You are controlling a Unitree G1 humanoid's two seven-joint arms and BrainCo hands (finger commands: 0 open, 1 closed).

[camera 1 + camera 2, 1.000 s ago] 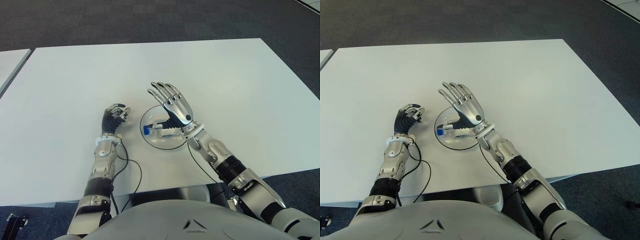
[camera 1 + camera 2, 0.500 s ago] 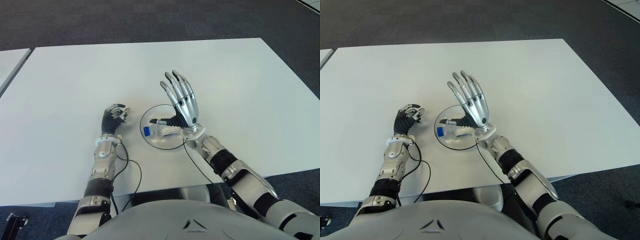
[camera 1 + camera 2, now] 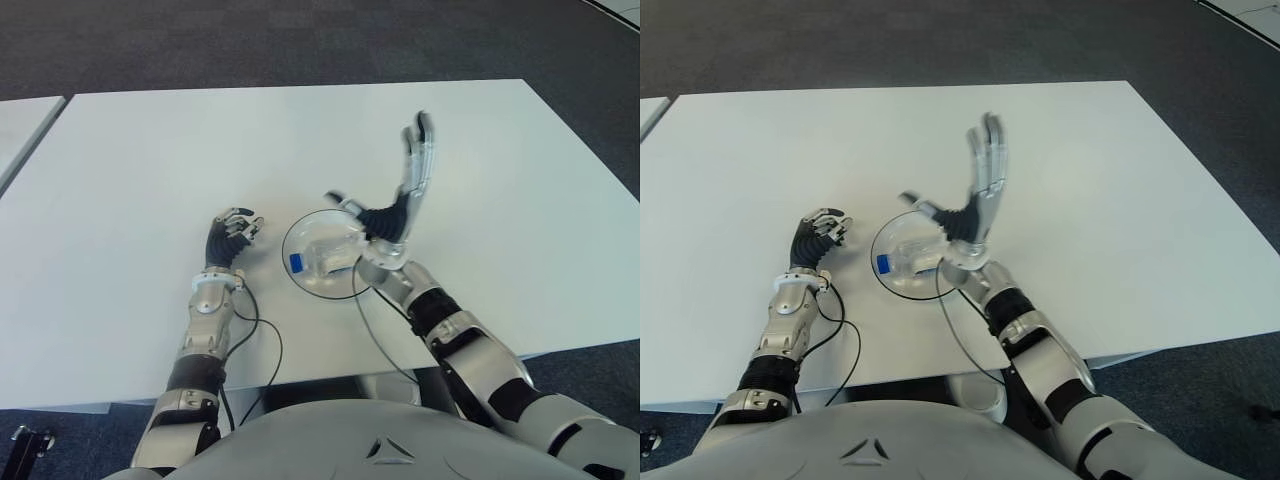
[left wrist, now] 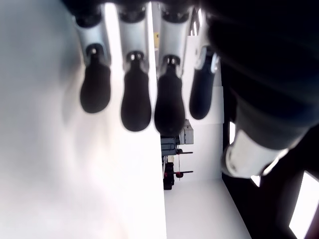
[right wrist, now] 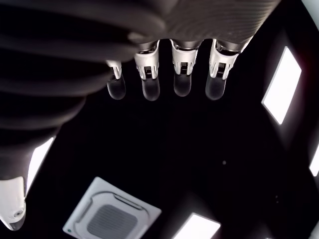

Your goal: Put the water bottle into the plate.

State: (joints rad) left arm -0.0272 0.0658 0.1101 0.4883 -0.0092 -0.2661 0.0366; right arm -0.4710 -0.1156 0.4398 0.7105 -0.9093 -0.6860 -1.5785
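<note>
The water bottle [image 3: 322, 256] lies on its side inside the plate [image 3: 296, 234], a clear round dish near the front middle of the white table [image 3: 150, 150], with its blue cap [image 3: 295, 263] pointing toward the robot's left. The right hand [image 3: 400, 205] is raised above the plate's right edge, palm turned edge-on, its fingers [image 3: 420, 150] stretched straight up and away from the table and its thumb sticking out over the dish; it holds nothing and does not touch the bottle. In its own wrist view the fingertips [image 5: 182, 84] point up at ceiling lights, with empty space between them. The left hand [image 3: 232, 232] shows just to the left of the plate, apart from it, fingers curled loosely inward and gripping nothing. A thin black cable [image 3: 262, 345] loops over the table beside the left forearm.
</note>
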